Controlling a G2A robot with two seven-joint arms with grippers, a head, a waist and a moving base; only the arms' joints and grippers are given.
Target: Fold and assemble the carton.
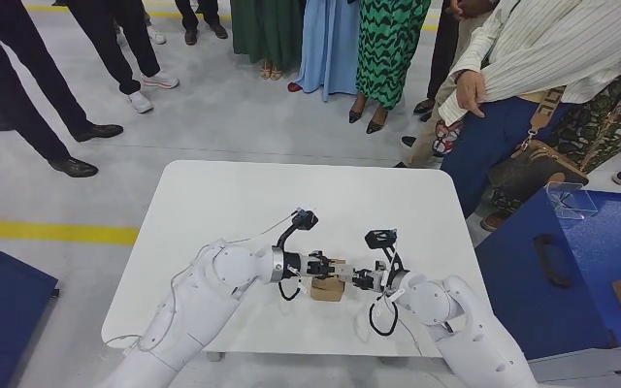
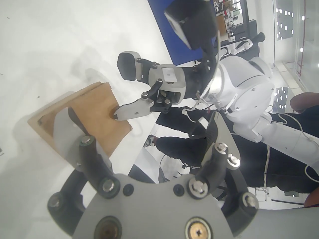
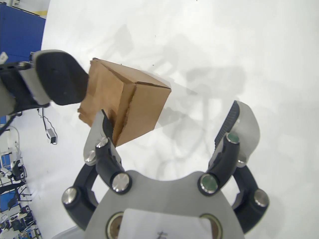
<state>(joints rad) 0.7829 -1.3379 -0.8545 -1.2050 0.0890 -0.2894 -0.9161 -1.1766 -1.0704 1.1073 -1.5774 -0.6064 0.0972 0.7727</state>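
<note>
Now, carton (image 1: 327,288) between left claw (image 2: 139,119) and right claw (image 3: 169,113), both spread wide.

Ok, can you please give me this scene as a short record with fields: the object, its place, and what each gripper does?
Object: small brown cardboard carton, folded into a box shape, with a seam showing on one side
Place: on the white table, between the two grippers
Left gripper: fingers open, held above the carton
Right gripper: fingers open, one finger against the carton's side
Grasp: neither gripper is shut on the carton
</note>
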